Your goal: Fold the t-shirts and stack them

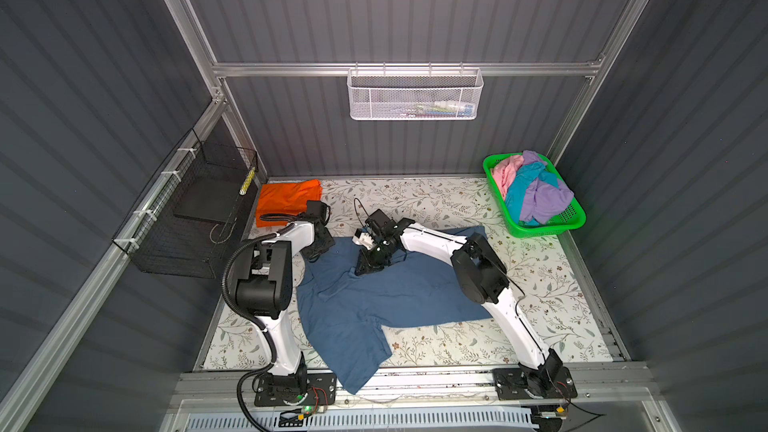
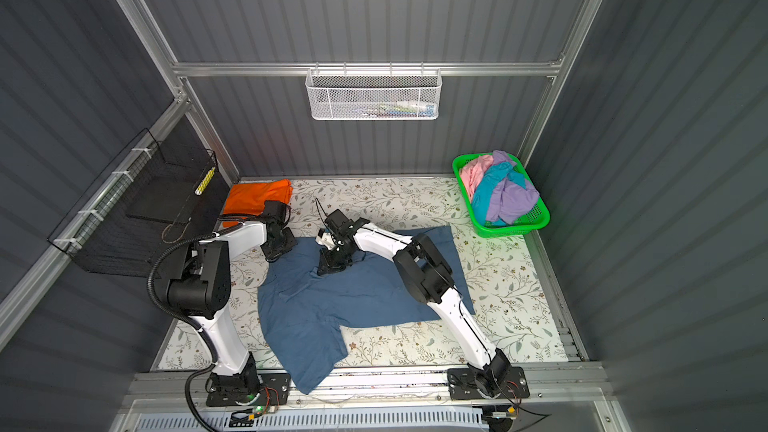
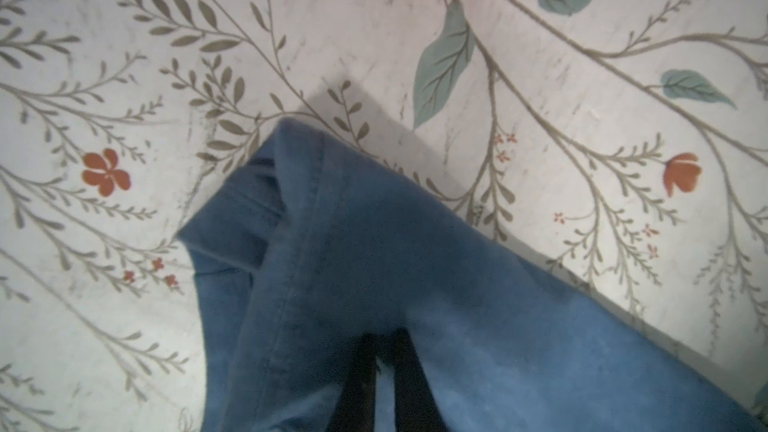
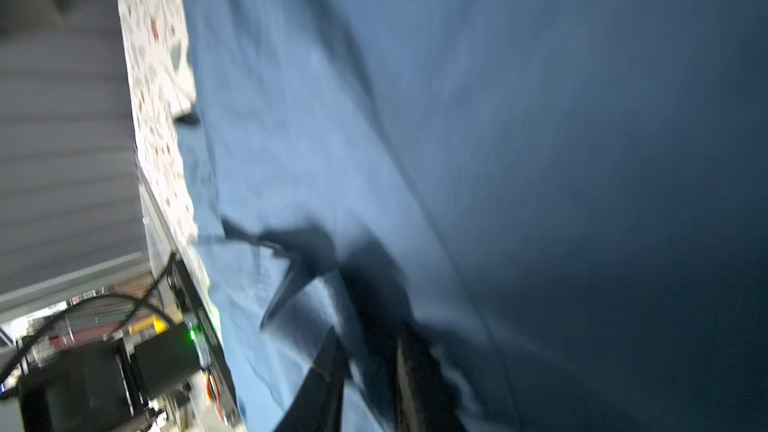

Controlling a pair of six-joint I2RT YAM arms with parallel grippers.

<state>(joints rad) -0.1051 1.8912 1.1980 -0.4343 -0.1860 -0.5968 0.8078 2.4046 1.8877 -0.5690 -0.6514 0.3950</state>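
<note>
A dusty blue t-shirt (image 1: 374,305) (image 2: 332,301) lies spread across the floral table (image 1: 436,201), with one sleeve hanging over the front edge. My left gripper (image 1: 314,257) (image 3: 384,351) is at its far left corner, shut on a fold of the blue t-shirt (image 3: 374,263). My right gripper (image 1: 360,270) (image 4: 370,334) is moving low over the shirt's far edge near the middle. Its jaws stand a little apart over creased blue cloth (image 4: 332,118); that view is blurred. A folded orange t-shirt (image 1: 289,197) lies at the far left. Pink (image 1: 507,172), turquoise (image 1: 519,193) and lilac (image 1: 544,197) t-shirts are heaped in the basket.
The green lattice basket (image 1: 548,230) stands at the far right corner. A black wire basket (image 1: 191,218) hangs on the left wall and a white mesh basket (image 1: 415,95) on the back wall. Both arm bases sit on the front rail (image 1: 415,380).
</note>
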